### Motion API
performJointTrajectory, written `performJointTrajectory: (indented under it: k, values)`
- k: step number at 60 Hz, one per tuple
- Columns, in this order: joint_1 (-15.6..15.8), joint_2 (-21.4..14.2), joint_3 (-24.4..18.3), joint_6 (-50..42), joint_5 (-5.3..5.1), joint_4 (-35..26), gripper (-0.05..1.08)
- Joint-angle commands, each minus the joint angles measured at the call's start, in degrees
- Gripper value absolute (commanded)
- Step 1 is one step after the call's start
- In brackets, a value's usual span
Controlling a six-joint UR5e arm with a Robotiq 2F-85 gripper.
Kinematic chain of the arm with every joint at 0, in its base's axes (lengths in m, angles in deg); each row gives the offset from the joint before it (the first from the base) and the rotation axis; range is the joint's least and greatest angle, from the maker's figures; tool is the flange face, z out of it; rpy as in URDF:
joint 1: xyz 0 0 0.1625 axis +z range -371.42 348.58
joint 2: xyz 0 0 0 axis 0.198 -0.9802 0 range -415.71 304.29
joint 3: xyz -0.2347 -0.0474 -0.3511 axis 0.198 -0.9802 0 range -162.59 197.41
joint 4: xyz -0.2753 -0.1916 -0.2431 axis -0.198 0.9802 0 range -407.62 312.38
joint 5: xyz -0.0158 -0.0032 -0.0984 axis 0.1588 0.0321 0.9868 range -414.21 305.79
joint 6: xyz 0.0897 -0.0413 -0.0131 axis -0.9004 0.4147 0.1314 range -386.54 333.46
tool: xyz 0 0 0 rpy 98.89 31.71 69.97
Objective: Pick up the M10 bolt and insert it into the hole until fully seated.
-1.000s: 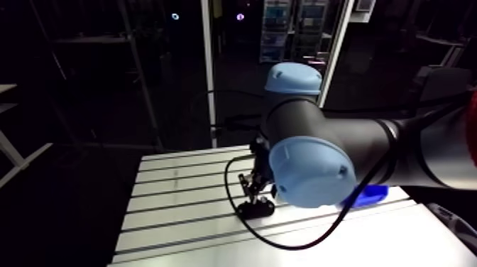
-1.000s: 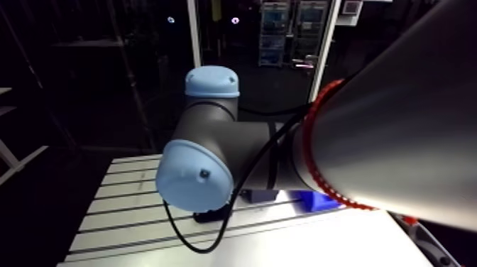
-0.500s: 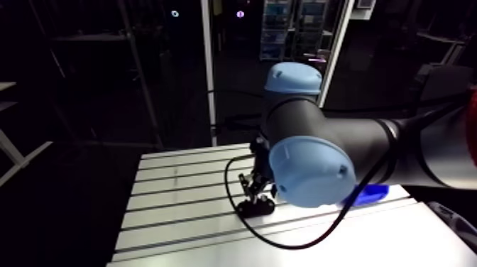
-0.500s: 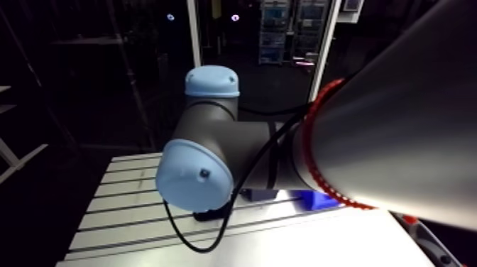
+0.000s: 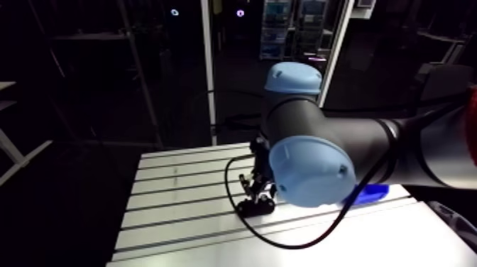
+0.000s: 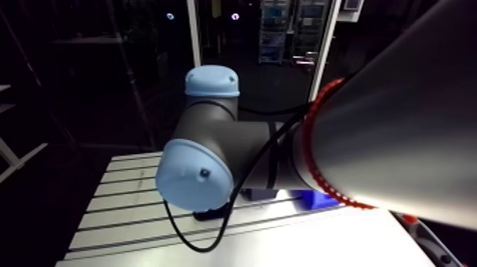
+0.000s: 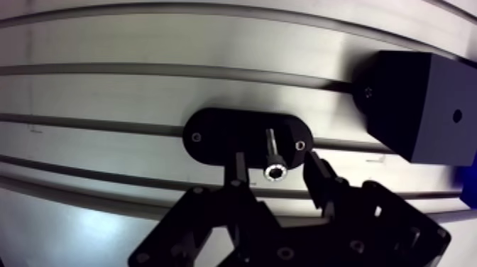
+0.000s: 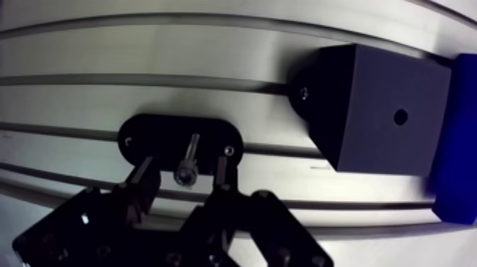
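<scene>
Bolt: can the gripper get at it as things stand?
Likely yes: the bolt stands in the black holder between the open fingers of the gripper, with nothing in the gaps.

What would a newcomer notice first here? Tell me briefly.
The silver bolt stands in a black oval holder on the slotted table, between the fingers of the open gripper. Beside it sits a big black block with a small hole.

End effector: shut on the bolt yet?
Open. In the wrist view the end effector straddles the bolt standing in the black holder, a gap either side.
</scene>
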Motion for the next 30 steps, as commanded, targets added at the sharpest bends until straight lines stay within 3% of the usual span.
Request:
performJointTrajectory:
  k: [1, 30]
  values:
    - [0.0, 0.1, 0.0, 0.0, 0.0, 0.0, 0.52]
    - [0.0, 0.2, -0.1, 0.1, 0.0, 0.0, 0.66]
